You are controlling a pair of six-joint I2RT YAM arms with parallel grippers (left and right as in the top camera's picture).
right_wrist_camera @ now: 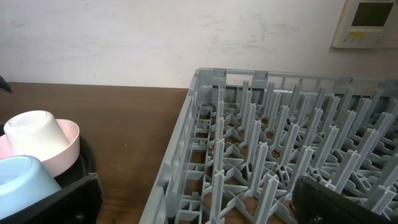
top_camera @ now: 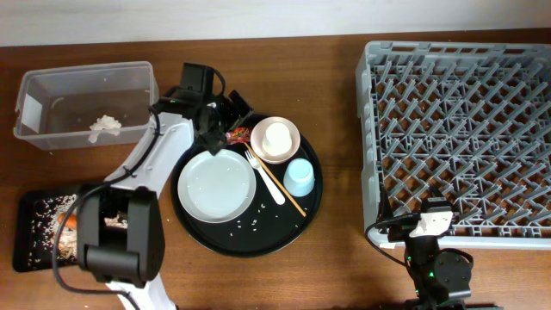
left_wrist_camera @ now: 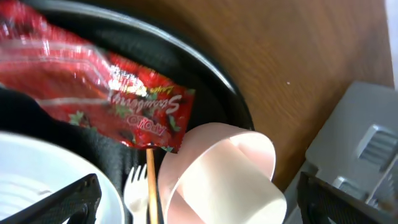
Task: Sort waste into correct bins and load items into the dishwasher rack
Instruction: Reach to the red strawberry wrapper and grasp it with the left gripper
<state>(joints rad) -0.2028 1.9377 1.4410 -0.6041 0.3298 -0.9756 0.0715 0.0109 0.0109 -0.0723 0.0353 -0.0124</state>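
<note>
My left gripper (top_camera: 225, 123) is open and empty at the back edge of the round black tray, just above the red snack wrapper (top_camera: 238, 134). In the left wrist view the wrapper (left_wrist_camera: 124, 99) lies ahead of the open jaws (left_wrist_camera: 202, 205). Close by are the pinkish-white bowl (left_wrist_camera: 186, 180) holding the small white cup (left_wrist_camera: 242, 180), the white fork (left_wrist_camera: 135, 190), a chopstick (left_wrist_camera: 151, 186) and the pale grey plate (left_wrist_camera: 37, 180). My right gripper (top_camera: 428, 226) is open and empty at the front left corner of the grey dishwasher rack (top_camera: 461, 129). The right wrist view shows the rack's pegs (right_wrist_camera: 280, 143).
The round black tray (top_camera: 250, 237) also holds the light blue cup (top_camera: 300, 177). The clear tub (top_camera: 86, 86) at back left holds a crumpled tissue (top_camera: 105, 126). The shallow black tray (top_camera: 30, 207) at front left holds rice (top_camera: 43, 228), partly hidden by my left arm.
</note>
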